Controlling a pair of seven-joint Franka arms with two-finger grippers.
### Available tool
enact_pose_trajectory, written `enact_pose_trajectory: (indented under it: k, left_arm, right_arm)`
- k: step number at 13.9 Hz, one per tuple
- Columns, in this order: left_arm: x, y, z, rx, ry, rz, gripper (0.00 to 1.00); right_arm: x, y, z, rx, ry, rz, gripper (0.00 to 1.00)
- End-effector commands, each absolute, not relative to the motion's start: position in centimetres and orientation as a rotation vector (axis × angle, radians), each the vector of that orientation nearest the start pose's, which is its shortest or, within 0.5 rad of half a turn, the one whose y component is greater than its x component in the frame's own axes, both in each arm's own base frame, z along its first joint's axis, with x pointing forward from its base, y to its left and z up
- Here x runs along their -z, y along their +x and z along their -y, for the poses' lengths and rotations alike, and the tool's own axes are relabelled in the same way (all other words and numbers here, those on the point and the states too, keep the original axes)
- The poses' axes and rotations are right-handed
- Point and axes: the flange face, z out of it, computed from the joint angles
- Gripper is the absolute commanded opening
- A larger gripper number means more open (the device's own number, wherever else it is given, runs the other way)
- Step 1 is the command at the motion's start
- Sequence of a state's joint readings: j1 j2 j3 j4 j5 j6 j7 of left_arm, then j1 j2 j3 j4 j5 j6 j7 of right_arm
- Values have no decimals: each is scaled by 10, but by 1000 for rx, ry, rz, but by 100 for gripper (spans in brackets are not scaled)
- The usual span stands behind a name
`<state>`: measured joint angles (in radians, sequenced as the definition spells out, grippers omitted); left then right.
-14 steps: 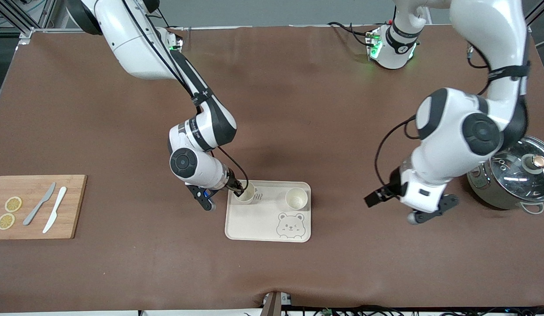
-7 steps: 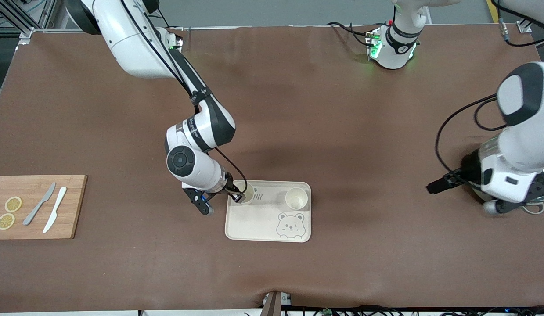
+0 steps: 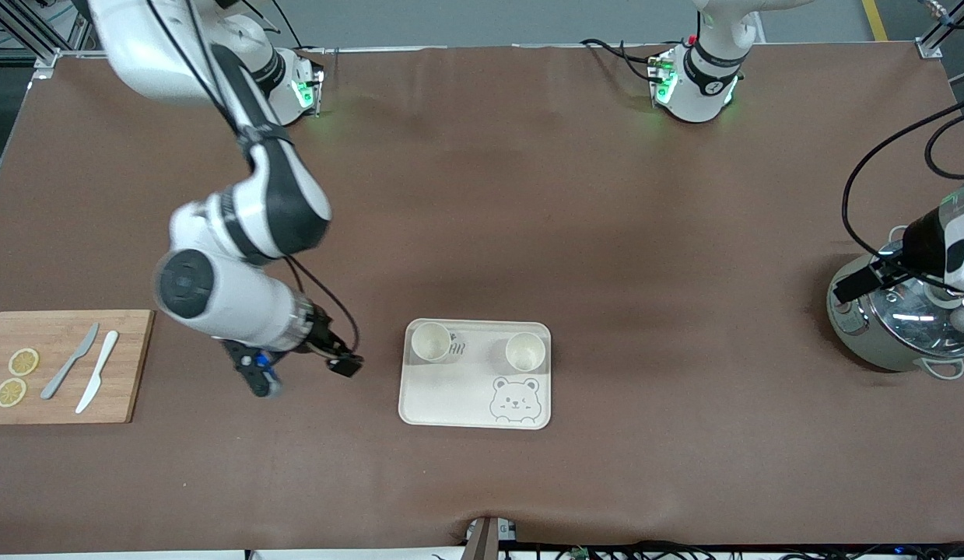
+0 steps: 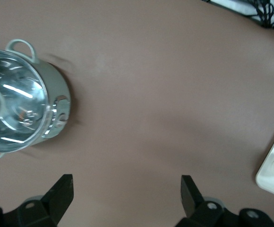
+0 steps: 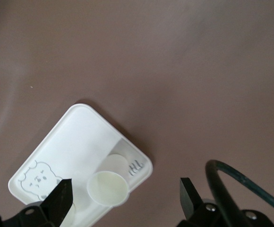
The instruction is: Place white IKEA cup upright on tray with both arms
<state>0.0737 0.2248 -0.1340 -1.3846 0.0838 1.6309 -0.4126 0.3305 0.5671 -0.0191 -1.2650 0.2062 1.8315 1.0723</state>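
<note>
Cutting board [image 3: 65,365]: lies on the brown counter [image 3: 482,233] at the right arm's end, well apart from the tray; it carries two lemon slices [image 3: 16,376], a grey knife [image 3: 69,362] and a white knife [image 3: 97,371].
Right pincer [image 3: 343,364]: up over bare counter between the cutting board and the tray, near the tray's edge – fingers spread wide with nothing between them, as the right wrist view shows [image 5: 123,198].
Tray [image 3: 466,397]: cream-white, rounded corners, flat on the counter near the middle of its width; the bear face sits at the corner nearer the front camera, grey lettering at the farther edge [image 5: 75,142].
Cup by the lettering [image 3: 431,341]: white, upright, mouth open upward, on the tray in the farther corner toward the right arm's end [image 5: 108,187].
Second cup [image 3: 525,351]: white, upright, on the tray in the farther corner toward the left arm's end, well apart from the first.
Left pincer [image 4: 126,194]: over the counter just beside the pot – fingers wide apart, holding nothing.
Pot [image 3: 902,319]: steel with a glass lid, on the counter at the left arm's end, well apart from the tray [image 4: 19,97].
</note>
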Motion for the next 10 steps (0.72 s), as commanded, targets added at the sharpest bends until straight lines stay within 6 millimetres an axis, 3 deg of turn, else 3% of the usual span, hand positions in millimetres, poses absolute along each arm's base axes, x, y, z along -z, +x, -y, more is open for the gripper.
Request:
enact_pose_trajectory:
  k: [1,2,6,8,10]
  left_arm:
    - [-607,603,22,26,-3016,488,100]
    - [-613,597,23,9,-3015,490,100]
    - [-641,572,31,26,-3023,461,100]
    - [-645,556,34,21,-3046,383,100]
    - [-649,545,41,13,-3092,367,100]
  right_arm:
    - [-491,653,-211,-209,-2825,-1024,100]
    - [-506,650,-184,-236,-2821,-1048,100]
    - [-551,622,-129,-209,-2825,-1002,100]
    - [-564,607,-75,-208,-2868,-829,100]
    - [-573,594,-50,-191,-2887,-753,100]
